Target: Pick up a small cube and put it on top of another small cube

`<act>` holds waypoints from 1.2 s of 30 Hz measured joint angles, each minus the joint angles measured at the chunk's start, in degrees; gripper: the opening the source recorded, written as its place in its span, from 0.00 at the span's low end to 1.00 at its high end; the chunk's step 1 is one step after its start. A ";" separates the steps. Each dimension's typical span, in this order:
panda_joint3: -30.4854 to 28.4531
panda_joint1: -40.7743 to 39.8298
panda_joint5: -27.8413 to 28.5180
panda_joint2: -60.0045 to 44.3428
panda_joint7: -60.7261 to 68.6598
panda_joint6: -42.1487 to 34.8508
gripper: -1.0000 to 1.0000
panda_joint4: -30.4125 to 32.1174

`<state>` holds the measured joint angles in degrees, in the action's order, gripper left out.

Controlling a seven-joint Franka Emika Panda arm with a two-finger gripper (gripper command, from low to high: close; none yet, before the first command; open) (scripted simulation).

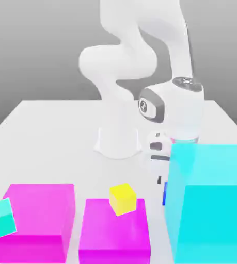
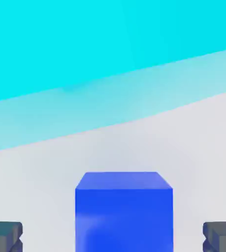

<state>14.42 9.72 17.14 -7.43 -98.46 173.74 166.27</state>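
Progress: early; the blue cube (image 2: 123, 210) sits on the table (image 1: 53, 129), not yet gripped or lifted, so the judgement is that the grasp, the carry and the placing are all left.
Gripper: the gripper (image 2: 114, 237) stands wide, one fingertip (image 2: 4, 236) well out on each side of the blue cube, touching nothing and holding nothing.
Blue cube: on the table just beside the big cyan block (image 1: 210, 201), at about nine o'clock from it in the exterior view, mostly hidden there.
Yellow cube (image 1: 122, 198): rests tilted on the middle magenta block (image 1: 114, 232), at about nine o'clock from the cyan block; its top is bare.
Exterior view adds: the arm bent low behind the cyan block, a second magenta block (image 1: 37, 219) and a teal cube (image 1: 0, 218) leaning on it.
Hand view adds: the blue cube's top and part of its front, centred between the fingers, with the cyan block's wall behind it.
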 joint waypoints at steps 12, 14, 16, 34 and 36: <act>-14.21 12.52 6.04 -7.36 -4.31 6.36 0.00 -1.14; -12.88 11.41 5.45 -6.30 -3.94 5.44 0.00 -1.04; -9.68 8.72 3.73 -4.27 -2.76 3.73 0.00 -0.75; 0.44 8.45 -23.38 10.48 20.88 -20.20 0.00 -2.11; 0.77 9.62 -23.63 11.11 24.10 -24.85 0.00 -4.05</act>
<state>15.19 19.33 -6.49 3.68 -74.37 148.89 162.22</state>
